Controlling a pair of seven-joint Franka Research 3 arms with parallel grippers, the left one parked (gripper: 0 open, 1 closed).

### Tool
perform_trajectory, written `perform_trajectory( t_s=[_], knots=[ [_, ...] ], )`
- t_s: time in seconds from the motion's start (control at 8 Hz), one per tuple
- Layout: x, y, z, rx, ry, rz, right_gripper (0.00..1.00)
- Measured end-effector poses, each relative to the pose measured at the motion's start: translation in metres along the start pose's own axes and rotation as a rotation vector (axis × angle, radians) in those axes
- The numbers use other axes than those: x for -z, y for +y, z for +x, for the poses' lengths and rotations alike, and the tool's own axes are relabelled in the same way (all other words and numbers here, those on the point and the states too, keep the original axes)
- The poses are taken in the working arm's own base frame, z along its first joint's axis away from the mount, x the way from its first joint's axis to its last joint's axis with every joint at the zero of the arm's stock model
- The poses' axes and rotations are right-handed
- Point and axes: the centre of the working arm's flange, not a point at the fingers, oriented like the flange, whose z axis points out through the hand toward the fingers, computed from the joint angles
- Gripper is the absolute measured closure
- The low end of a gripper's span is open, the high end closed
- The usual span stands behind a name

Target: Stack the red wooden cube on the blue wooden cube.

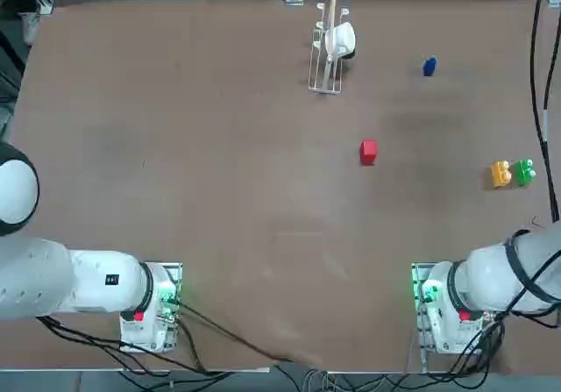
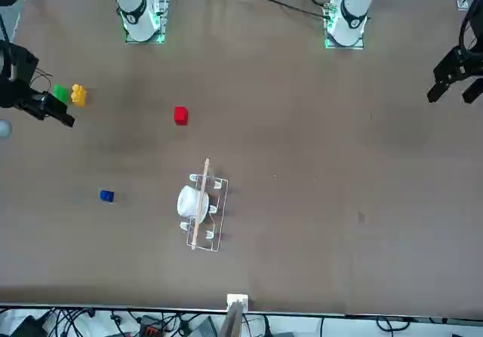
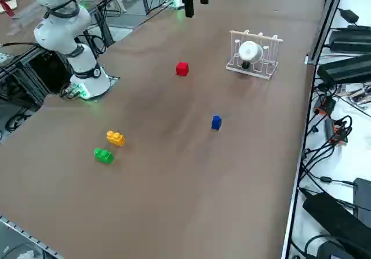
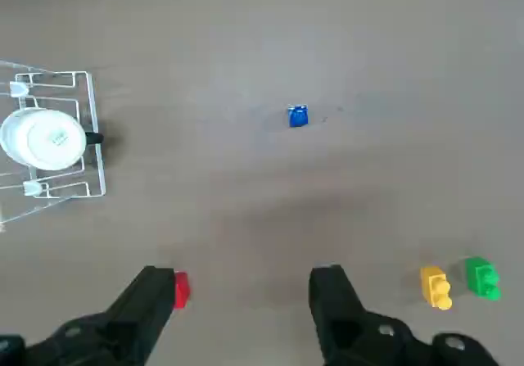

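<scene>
Right wrist view: the right gripper [image 4: 243, 270] has its two fingers spread wide, with nothing between them. It hangs raised towards the right edge of the table [image 2: 302, 224]. Closest to that edge sit the green block [image 1: 524, 172] and the orange block [image 1: 500, 174], studded and side by side, neither of them needed.

The red cube [image 1: 368, 153] stands alone, a little right of the table's middle, well apart from the blocks. It looks like light, stiff painted wood, so it should neither dent nor sag; its smooth faces might slip if pinched by an edge. The best hold is probably square across two opposite side faces, fairly high up, leaving the underside free for stacking.

The blue cube [image 1: 429, 67] lies further towards the far edge, between the table's middle and its far right corner. Seeming slightly smaller and just as light, it could skate if nudged, so the red cube calls for a centred, level descent and a gentle release.

Near the middle of the far edge, a white rack [image 3: 255, 66] holds a white cup [image 3: 250, 51], likely the most fragile thing here and worth a wide berth.
</scene>
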Motion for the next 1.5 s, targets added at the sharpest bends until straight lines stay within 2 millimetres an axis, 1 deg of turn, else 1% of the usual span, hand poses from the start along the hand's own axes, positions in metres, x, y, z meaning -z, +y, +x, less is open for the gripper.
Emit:
perform_trajectory(
  t_s=[0.5, 0.62, 0.75, 0.88, 1.0, 1.12, 1.25, 1.38, 1.5],
  knots=[
    [-0.001, 0.0, -0.001, 0.001, -0.005, -0.002, 0.0],
    [-0.007, 0.0, -0.002, 0.001, -0.024, -0.006, 0.0],
    [-0.022, -0.001, -0.003, 0.004, -0.055, -0.013, 0.0],
    [-0.043, -0.005, -0.004, 0.011, -0.084, -0.02, 0.0],
    [-0.07, -0.011, -0.003, 0.019, -0.094, -0.022, 0.0],
    [-0.104, -0.019, -0.003, 0.032, -0.087, -0.019, 0.0],
    [-0.143, -0.037, -0.011, 0.064, -0.07, -0.014, 0.0],
    [-0.183, -0.06, -0.029, 0.092, -0.049, -0.008, 0.0],
    [-0.22, -0.08, -0.052, 0.095, -0.027, -0.001, 0.0]
  ],
)
